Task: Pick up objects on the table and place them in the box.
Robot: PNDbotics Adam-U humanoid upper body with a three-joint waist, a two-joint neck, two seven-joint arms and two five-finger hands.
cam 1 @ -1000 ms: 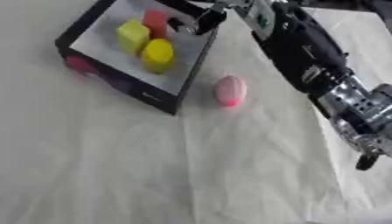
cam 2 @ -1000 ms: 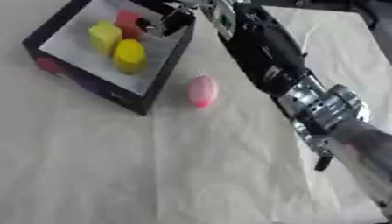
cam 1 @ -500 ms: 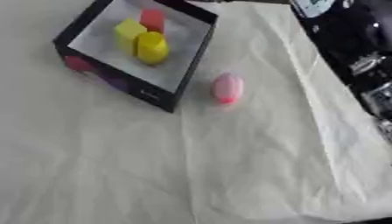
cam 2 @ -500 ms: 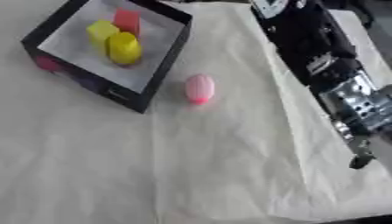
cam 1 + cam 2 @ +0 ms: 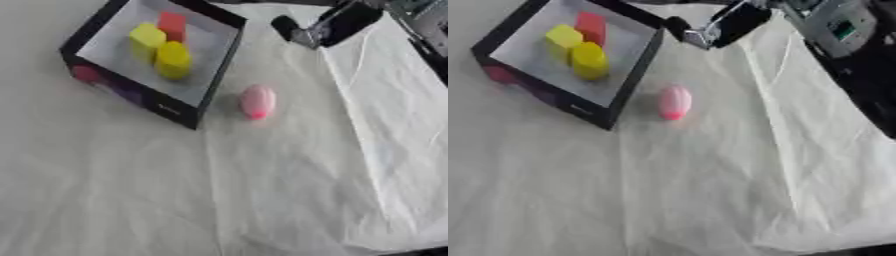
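Your right hand (image 5: pixel 726 24) hangs by the far corner of the black cardboard box (image 5: pixel 219 75) – can't tell its fingers. The pink egg-shaped object (image 5: pixel 257 101) lies on the white-clothed desk (image 5: pixel 262 190), just beside the box wall – easy next grab.

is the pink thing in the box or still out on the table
Out. The pink object lies on the white cloth beside the box, just off its right wall; only yellow and red blocks are inside.

right hand (image 5: pixel 726 25) showing black with silver bits, upper right; grey forearm module (image 5: pixel 839 26) carrying small dark panel.
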